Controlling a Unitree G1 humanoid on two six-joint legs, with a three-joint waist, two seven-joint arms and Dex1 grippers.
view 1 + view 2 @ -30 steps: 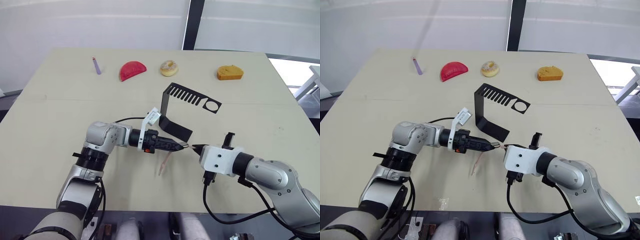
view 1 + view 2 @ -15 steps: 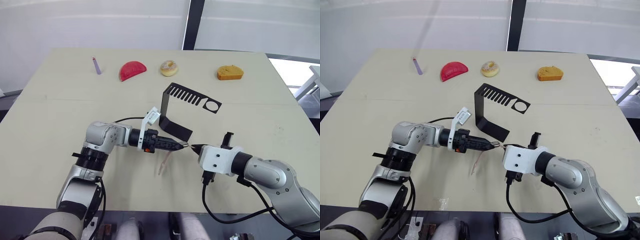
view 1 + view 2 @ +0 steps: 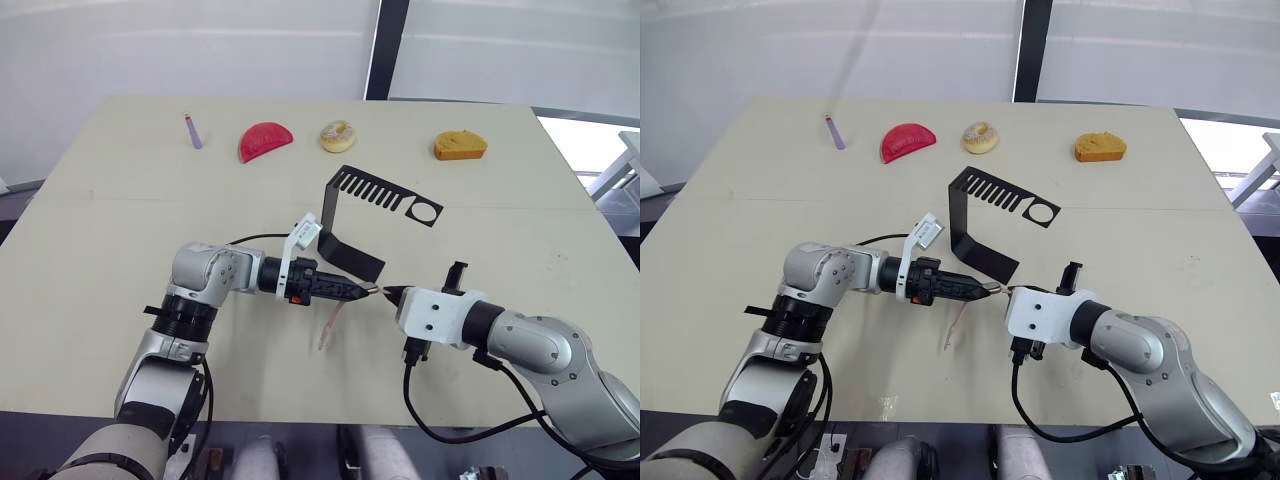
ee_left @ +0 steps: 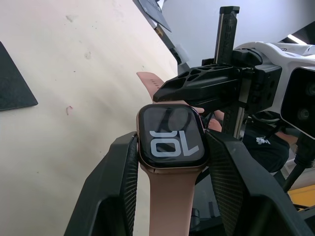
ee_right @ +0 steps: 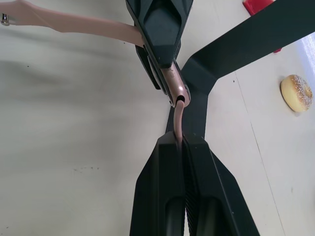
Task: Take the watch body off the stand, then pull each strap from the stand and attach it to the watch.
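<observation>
Over the last second the right claw (image 5: pixel 183 143), pinched on the second strap (image 5: pixel 178 123), has barely edged toward the watch (image 4: pixel 171 135) clamped in the left claw (image 3: pixel 368 292), so the strap looks not yet seated.

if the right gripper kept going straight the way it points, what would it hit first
Most likely the small square black watch body held in the left gripper; the right gripper points straight at it, pinching a pale pink strap.

1. A pale beige bench (image 3: pixel 120 220) fills the scene, a faint seam running across it.
2. Behind it stands a white wall (image 3: pixel 200 45), split by a dark vertical post (image 3: pixel 385 50).
3. Daylight glares bright at the far right edge (image 3: pixel 590 140).
</observation>
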